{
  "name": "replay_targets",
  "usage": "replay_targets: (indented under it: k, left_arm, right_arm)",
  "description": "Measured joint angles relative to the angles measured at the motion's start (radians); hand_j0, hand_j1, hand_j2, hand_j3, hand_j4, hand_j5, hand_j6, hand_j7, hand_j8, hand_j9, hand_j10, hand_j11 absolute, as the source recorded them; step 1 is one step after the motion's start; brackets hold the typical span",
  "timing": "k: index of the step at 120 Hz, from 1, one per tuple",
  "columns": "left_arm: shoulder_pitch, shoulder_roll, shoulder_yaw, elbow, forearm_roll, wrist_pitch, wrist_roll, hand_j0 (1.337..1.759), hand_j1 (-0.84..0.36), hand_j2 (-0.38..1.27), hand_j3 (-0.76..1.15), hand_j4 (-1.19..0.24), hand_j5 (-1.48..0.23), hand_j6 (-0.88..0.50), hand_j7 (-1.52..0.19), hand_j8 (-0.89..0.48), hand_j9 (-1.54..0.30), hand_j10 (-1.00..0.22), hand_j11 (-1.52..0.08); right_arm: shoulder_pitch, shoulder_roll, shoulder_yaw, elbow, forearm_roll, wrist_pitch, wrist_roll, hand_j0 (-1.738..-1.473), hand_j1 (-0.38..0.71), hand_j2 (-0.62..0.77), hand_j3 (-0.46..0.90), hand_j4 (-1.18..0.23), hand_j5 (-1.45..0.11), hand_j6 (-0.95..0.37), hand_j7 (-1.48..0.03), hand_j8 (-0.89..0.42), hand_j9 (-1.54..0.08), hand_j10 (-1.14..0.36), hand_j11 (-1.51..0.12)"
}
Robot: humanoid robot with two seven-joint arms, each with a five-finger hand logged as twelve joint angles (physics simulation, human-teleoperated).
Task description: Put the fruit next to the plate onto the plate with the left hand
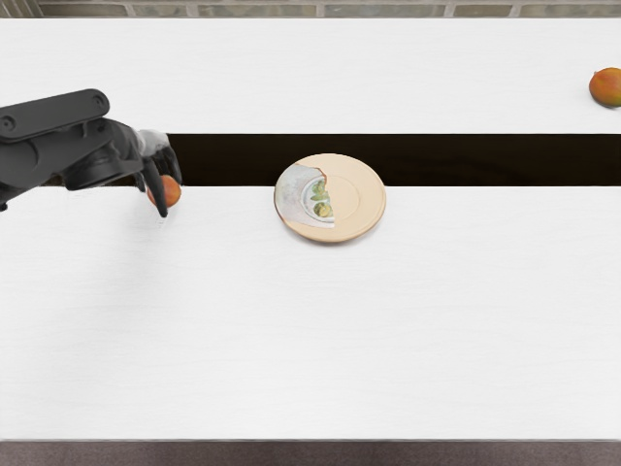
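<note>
the black left hand (pixel 131 163) has its fingers closed around the small round orange fruit (pixel 171 191), at the back edge of the near white table (pixel 310 330), well left of the round tan plate (pixel 364 199). a second orange-green fruit (pixel 605 87) lies on the far table.

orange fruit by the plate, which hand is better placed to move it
Left. The left hand wraps the small round orange fruit beside the round tan plate; no right arm shows.

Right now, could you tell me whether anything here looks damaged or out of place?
The plate stands out: its left part is a pale, jagged-edged patch with green marks, as if broken, and its far part overhangs the dark gap.
</note>
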Motion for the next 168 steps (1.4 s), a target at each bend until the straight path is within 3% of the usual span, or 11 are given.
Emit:
replay_targets:
  k: [7, 53, 61, 68, 84, 92, 120, 126, 143, 163, 168]
  left_arm:
    - [-0.007, -0.011, -0.011, 0.000, -0.001, 0.000, 0.000, 1.651, -0.21, 0.43, 0.00, -0.83, -1.12, -0.56, -1.07, -0.53, -1.14, -0.83, -1.14]
    - [-0.045, -0.117, -0.110, -0.002, -0.006, -0.003, 0.000, 1.651, -0.29, 0.68, 0.00, -0.82, -1.15, -0.51, -1.14, -0.54, -1.14, -0.83, -1.15]
    - [-0.053, -0.141, -0.125, -0.002, -0.006, -0.003, 0.000, 1.651, -0.26, 0.58, 0.00, -0.82, -1.15, -0.51, -1.13, -0.54, -1.14, -0.83, -1.15]
    - [-0.064, -0.156, -0.138, -0.003, -0.007, -0.004, 0.000, 1.652, -0.30, 0.69, 0.00, -0.82, -1.15, -0.50, -1.13, -0.56, -1.14, -0.83, -1.14]
    - [-0.077, -0.209, -0.159, -0.003, -0.008, -0.005, 0.001, 1.653, -0.33, 0.71, 0.00, -0.81, -1.17, -0.47, -1.14, -0.56, -1.13, -0.83, -1.13]
    - [-0.077, -0.234, -0.164, -0.003, -0.011, -0.006, 0.001, 1.654, -0.38, 0.82, 0.00, -0.79, -1.18, -0.46, -1.14, -0.55, -1.13, -0.83, -1.13]
    - [-0.066, -0.281, -0.168, 0.000, -0.007, -0.005, 0.001, 1.654, -0.34, 0.71, 0.00, -0.82, -1.15, -0.48, -1.12, -0.59, -1.11, -0.83, -1.12]
    - [-0.067, -0.287, -0.168, 0.004, -0.005, -0.004, 0.001, 1.655, -0.32, 0.63, 0.00, -0.79, -1.06, -0.48, -1.03, -0.58, -1.02, -0.77, -1.02]
    - [-0.063, -0.290, -0.181, 0.015, -0.001, 0.000, 0.001, 1.656, -0.10, 0.33, 0.00, -0.49, -0.65, -0.33, -0.63, -0.38, -0.63, -0.47, -0.63]
    - [-0.060, -0.212, -0.245, 0.015, -0.102, -0.001, 0.001, 1.657, 0.10, 0.16, 0.00, -0.26, -0.35, -0.19, -0.34, -0.22, -0.34, -0.26, -0.34]
    - [-0.021, -0.184, -0.272, 0.014, -0.143, -0.002, 0.001, 1.657, 0.13, 0.13, 0.00, -0.22, -0.29, -0.17, -0.29, -0.18, -0.29, -0.22, -0.29]
  right_arm:
    - [0.000, 0.000, 0.000, 0.000, 0.000, 0.000, 0.000, -1.658, -0.35, 0.00, 0.00, 0.00, 0.00, 0.00, 0.00, 0.00, 0.00, 0.00, 0.00]
    - [0.000, 0.000, 0.000, 0.000, 0.000, 0.000, 0.000, -1.658, -0.35, 0.00, 0.00, 0.00, 0.00, 0.00, 0.00, 0.00, 0.00, 0.00, 0.00]
    - [0.000, 0.000, 0.000, 0.000, 0.000, 0.000, 0.000, -1.658, -0.35, 0.00, 0.00, 0.00, 0.00, 0.00, 0.00, 0.00, 0.00, 0.00, 0.00]
    - [0.000, 0.000, 0.000, 0.000, 0.000, 0.000, 0.000, -1.658, -0.35, 0.00, 0.00, 0.00, 0.00, 0.00, 0.00, 0.00, 0.00, 0.00, 0.00]
    - [0.000, 0.000, 0.000, 0.000, 0.000, 0.000, 0.000, -1.658, -0.35, 0.00, 0.00, 0.00, 0.00, 0.00, 0.00, 0.00, 0.00, 0.00, 0.00]
    - [0.000, 0.000, 0.000, 0.000, 0.000, 0.000, 0.000, -1.658, -0.35, 0.00, 0.00, 0.00, 0.00, 0.00, 0.00, 0.00, 0.00, 0.00, 0.00]
    - [0.000, 0.000, 0.000, 0.000, 0.000, 0.000, 0.000, -1.658, -0.35, 0.00, 0.00, 0.00, 0.00, 0.00, 0.00, 0.00, 0.00, 0.00, 0.00]
    - [0.000, 0.000, 0.000, 0.000, 0.000, 0.000, 0.000, -1.658, -0.35, 0.00, 0.00, 0.00, 0.00, 0.00, 0.00, 0.00, 0.00, 0.00, 0.00]
    - [0.000, 0.000, 0.000, 0.000, 0.000, 0.000, 0.000, -1.658, -0.35, 0.00, 0.00, 0.00, 0.00, 0.00, 0.00, 0.00, 0.00, 0.00, 0.00]
    - [0.000, 0.000, 0.000, 0.000, 0.000, 0.000, 0.000, -1.658, -0.35, 0.00, 0.00, 0.00, 0.00, 0.00, 0.00, 0.00, 0.00, 0.00, 0.00]
    - [0.000, 0.000, 0.000, 0.001, 0.000, 0.000, 0.000, -1.658, -0.35, 0.00, 0.00, 0.00, 0.00, 0.00, 0.00, 0.00, 0.00, 0.00, 0.00]
